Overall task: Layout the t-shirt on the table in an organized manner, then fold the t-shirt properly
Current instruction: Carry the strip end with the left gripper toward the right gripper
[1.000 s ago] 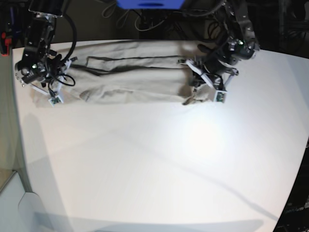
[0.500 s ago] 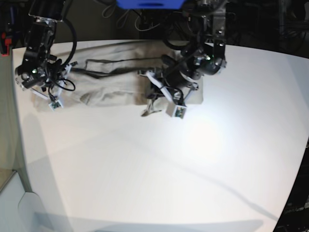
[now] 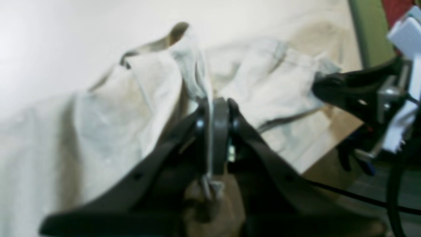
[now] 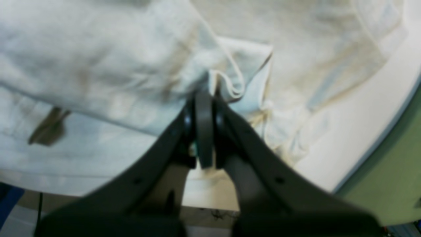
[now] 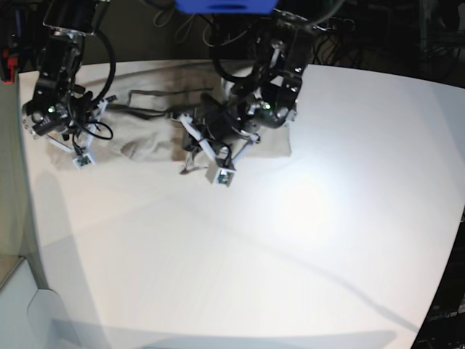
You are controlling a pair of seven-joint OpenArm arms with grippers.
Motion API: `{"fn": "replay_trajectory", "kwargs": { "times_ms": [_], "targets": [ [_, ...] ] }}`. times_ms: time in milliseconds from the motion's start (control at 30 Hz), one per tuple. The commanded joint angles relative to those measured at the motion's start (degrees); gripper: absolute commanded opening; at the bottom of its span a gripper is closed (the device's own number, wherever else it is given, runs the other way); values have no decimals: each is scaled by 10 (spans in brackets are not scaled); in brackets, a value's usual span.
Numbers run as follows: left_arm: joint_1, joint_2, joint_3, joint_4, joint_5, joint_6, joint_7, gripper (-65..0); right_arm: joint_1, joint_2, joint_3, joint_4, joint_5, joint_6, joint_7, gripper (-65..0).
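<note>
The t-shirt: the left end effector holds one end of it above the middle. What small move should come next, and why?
Probably open the left end effector to let the lifted end drop here, while the right end effector pins the other end. The t-shirt is already partly doubled over, and its lifted end is now above the middle.

A robotics lab, by every sign: two black robot arms [image 5: 280,65] reach over a large white table [image 5: 290,254] with a curved edge, its bare surface catching a bright glare of overhead light. Loose black cables [image 5: 109,62] hang from the arms and tangle in the dark space behind the table, where a blue box [image 5: 225,6] sits at the top of the base view. Small white camera modules [image 5: 220,174] are fixed near each arm's tip. A plain green wall panel [image 4: 388,171] shows beyond the table's rim in the right wrist view. Nothing domestic or commercial is in sight; only test-bench equipment surrounds the table.
</note>
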Motion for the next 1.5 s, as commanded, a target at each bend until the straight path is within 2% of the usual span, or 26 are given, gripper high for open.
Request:
{"fn": "replay_trajectory", "kwargs": {
  "times_ms": [0, 167, 200, 333, 367, 400, 533, 667, 800, 933, 1133, 1233, 1467],
  "targets": [
    [-5, 8, 17, 5, -10, 0, -8, -645, 7, 7, 1, 9, 2, 8, 4, -650],
    [-18, 8, 33, 2, -9, 0, -4, -628, 7, 8, 1, 9, 2, 8, 4, -650],
    [-18, 8, 33, 2, -9, 0, -2, -602, 7, 8, 1, 9, 2, 8, 4, -650],
    [-13, 8, 33, 10, -9, 0, -2, -381, 7, 8, 1, 9, 2, 8, 4, -650],
    [-13, 8, 32, 14, -9, 0, -5, -342, 7, 8, 0, 9, 2, 8, 4, -650],
    [-12, 8, 32, 17, -9, 0, -8, -334, 7, 8, 0, 9, 2, 8, 4, -650],
    [-15, 8, 33, 27, -12, -7, -8, -400, 7, 8, 0, 9, 2, 8, 4, -650],
    [-17, 8, 20, 75, -43, -6, -8, -537, 8, 8, 0, 9, 2, 8, 4, -650],
    [-12, -22, -41, 105, -62, -3, -7, -650, 9, 8, 0, 9, 2, 8, 4, -650],
    [10, -71, -106, 101, -118, -1, -1, -648, 21, 8, 0, 10, 2, 8, 1, -650],
    [32, -122, -125, 44, -169, -1, -3, -648, 25, 17, 2, 14, 2, 8, 1, -640],
    [32, -124, -125, -5, -168, -1, -8, -648, 32, 18, 2, 14, 2, 8, 0, -580],
    [4, -128, -125, -77, -168, -1, -52, -648, 29, 34, 6, 47, 2, 8, 0, -394]
  ]
}}
